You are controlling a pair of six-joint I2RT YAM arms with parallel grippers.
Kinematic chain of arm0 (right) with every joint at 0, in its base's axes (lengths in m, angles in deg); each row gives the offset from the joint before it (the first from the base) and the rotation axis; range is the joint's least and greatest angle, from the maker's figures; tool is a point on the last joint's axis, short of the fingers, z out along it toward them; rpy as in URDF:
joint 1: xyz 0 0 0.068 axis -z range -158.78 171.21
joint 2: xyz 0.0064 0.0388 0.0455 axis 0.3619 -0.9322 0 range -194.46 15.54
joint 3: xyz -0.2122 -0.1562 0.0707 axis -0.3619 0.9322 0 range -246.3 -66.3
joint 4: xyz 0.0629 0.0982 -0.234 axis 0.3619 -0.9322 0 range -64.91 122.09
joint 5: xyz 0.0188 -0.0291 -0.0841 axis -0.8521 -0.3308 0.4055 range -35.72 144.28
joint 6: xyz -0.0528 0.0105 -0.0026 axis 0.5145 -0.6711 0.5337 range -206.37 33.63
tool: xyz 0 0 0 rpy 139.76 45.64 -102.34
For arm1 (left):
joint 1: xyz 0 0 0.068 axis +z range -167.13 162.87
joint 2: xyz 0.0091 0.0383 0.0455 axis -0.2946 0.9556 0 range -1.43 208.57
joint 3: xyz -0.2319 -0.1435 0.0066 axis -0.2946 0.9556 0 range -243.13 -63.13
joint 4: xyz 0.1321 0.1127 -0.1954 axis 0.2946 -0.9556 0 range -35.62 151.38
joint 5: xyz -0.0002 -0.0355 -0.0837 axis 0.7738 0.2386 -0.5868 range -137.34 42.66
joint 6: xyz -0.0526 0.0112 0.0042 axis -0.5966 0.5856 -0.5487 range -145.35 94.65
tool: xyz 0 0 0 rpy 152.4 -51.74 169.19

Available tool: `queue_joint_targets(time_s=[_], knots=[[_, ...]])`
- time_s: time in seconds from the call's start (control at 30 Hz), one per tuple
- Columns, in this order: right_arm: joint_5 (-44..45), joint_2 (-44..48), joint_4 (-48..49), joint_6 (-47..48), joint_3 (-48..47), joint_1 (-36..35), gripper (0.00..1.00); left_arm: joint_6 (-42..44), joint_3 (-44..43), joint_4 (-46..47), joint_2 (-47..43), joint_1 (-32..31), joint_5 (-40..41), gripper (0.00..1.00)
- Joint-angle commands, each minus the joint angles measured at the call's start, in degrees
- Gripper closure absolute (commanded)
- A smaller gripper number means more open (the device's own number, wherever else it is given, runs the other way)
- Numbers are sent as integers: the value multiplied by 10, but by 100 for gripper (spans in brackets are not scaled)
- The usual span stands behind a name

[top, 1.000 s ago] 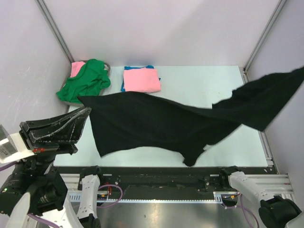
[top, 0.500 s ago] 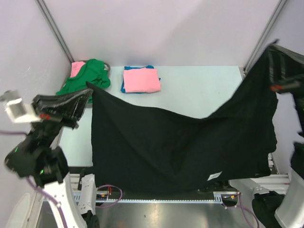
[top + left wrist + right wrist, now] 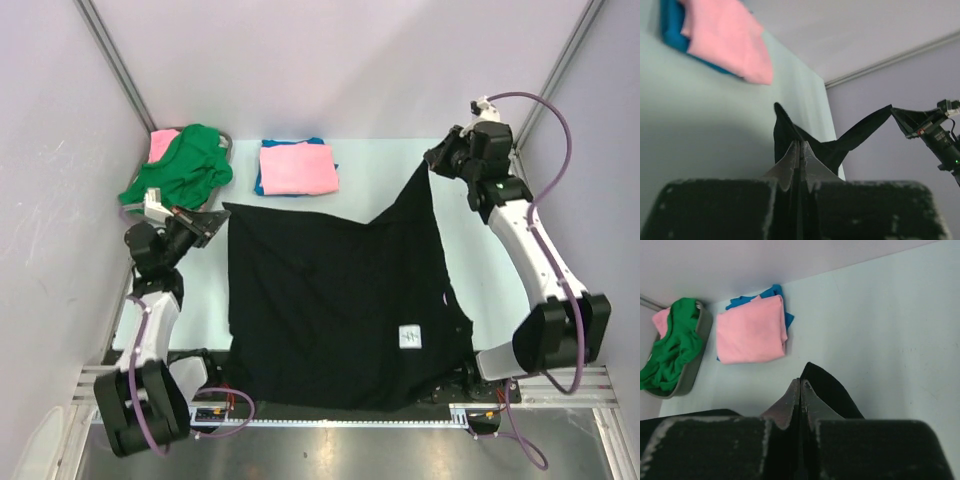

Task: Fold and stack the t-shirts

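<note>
Left gripper [image 3: 214, 222] and right gripper [image 3: 433, 161] clamp the one black t-shirt [image 3: 330, 300], one green t-shirt [image 3: 185, 166] heaped beyond

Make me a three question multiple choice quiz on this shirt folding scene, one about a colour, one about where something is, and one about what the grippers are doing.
1. What colour is the label on the black t-shirt?
A red; B white; C yellow.
2. Where does the folded pink t-shirt lie?
A on the black t-shirt; B on a chair; C on the blue t-shirt.
3. How are the left gripper and the right gripper?
A both open; B both shut on the black t-shirt; C only the left one shut.

Answers:
1 B, the small patch near the shirt's near edge is white.
2 C, blue cloth shows past the pink one's edges.
3 B, each wrist view shows its gripper closed on black cloth.
</note>
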Motion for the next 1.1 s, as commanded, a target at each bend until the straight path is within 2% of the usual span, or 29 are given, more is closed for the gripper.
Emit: queue_joint_targets(time_s=[0.0, 0.13, 0.43, 0.5, 0.7, 1.07], knots=[[19, -55, 127, -12, -16, 3, 100, 8, 10, 147, 73, 1, 40, 100], [23, -153, 174, -19, -42, 5, 100, -17, -18, 213, 197, -6, 47, 100], [36, -332, 105, -4, -251, 5, 100, -5, -149, 218, 364, -40, 87, 100], [40, -363, 97, -3, -274, 5, 100, -5, -179, 224, 401, -43, 87, 100], [50, -436, 62, 8, -384, 5, 100, -9, -253, 224, 473, -44, 85, 100], [56, -574, -17, 14, -606, -12, 100, -8, -325, 213, 539, -47, 95, 100]])
